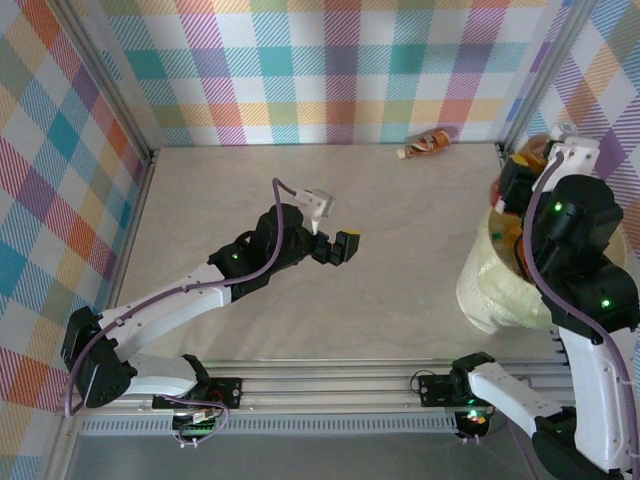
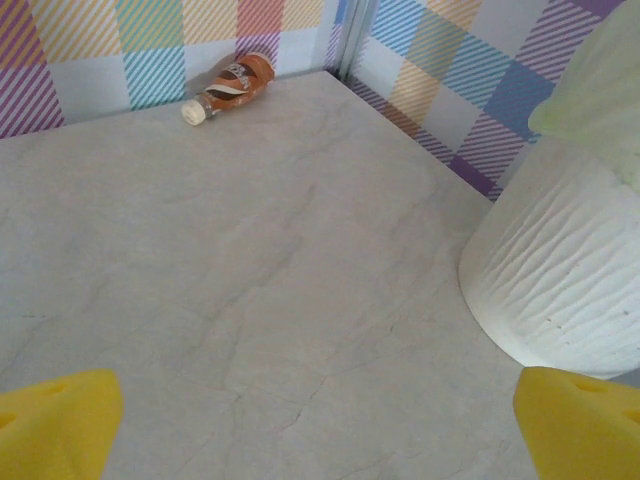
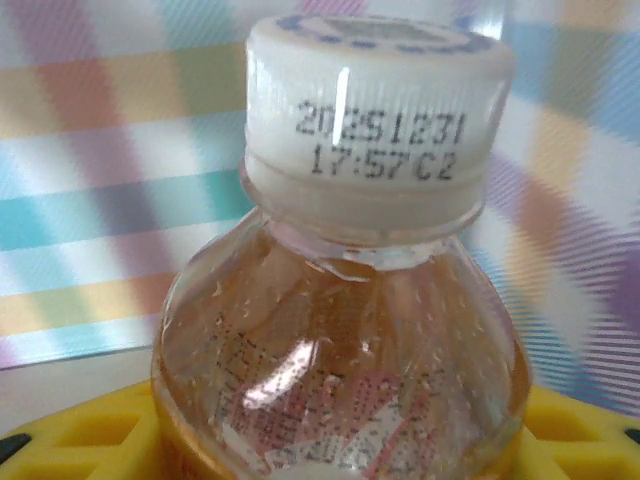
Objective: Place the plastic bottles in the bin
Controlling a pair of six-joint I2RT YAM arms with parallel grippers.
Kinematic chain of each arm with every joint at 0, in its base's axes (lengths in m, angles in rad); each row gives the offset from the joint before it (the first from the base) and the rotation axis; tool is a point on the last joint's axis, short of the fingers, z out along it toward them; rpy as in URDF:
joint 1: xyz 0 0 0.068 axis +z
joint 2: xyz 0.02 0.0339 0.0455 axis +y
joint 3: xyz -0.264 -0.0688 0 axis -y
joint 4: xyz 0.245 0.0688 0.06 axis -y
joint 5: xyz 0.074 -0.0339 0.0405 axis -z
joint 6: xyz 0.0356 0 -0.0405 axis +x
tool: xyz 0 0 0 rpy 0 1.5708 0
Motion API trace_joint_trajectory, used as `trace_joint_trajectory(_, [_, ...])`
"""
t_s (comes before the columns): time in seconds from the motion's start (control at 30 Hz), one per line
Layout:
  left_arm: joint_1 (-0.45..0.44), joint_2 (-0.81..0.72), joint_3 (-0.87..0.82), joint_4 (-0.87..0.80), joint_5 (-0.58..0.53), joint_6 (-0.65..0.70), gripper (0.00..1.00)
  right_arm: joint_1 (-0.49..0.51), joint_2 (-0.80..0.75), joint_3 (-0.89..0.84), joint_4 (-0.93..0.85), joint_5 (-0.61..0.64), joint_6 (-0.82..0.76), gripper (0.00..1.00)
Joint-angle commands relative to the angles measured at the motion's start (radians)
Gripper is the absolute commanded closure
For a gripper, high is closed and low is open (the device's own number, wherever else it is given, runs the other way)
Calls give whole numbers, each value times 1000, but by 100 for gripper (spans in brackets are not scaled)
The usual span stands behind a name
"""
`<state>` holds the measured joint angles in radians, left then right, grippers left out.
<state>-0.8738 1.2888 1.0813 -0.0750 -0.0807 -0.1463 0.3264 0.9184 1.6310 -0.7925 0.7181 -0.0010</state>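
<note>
An orange-brown plastic bottle (image 1: 425, 145) with a white cap lies on its side against the back wall, also in the left wrist view (image 2: 235, 82). My left gripper (image 1: 345, 245) hovers over the middle of the table, open, its yellow fingertips (image 2: 55, 425) wide apart with nothing between them (image 2: 320, 430). The pale cream bin (image 1: 495, 290) stands at the right edge (image 2: 560, 270). Above it, my right gripper (image 1: 518, 180) is shut on a clear plastic bottle (image 3: 340, 330) with a white cap and amber liquid, held upright between the yellow fingers (image 3: 90, 435).
Checked walls close in the table on the left, back and right. The right arm (image 1: 580, 250) covers most of the bin's opening. Bare marbled tabletop (image 2: 250, 280) lies between the left gripper and the back wall.
</note>
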Motion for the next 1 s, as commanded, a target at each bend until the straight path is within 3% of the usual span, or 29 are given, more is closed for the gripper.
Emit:
trace_joint_trajectory(0.0, [8,5,13,18,-12,-21,0,-4,-26,19,-140,278,-134,60])
trace_joint_trajectory(0.13, [13,30,33,26,21,-25,0,-5,-98,-22,-64,430,-243,61])
trace_joint_trajectory(0.27, [21,82,69,30,55,-41,0,-4,-164,-180,205,501,-449,61])
trace_joint_trajectory(0.4, [21,130,117,14,91,-54,0,-11,-109,-270,218,533,-527,60])
trace_joint_trajectory(0.47, [24,140,129,6,94,-64,0,-68,-85,-311,256,529,-573,59])
trace_joint_trajectory(0.63, [23,140,129,-3,95,-81,0,-254,-107,-389,244,349,-538,58])
trace_joint_trajectory(0.97, [25,166,180,-52,97,-85,0,-270,-108,-419,-19,294,-382,28])
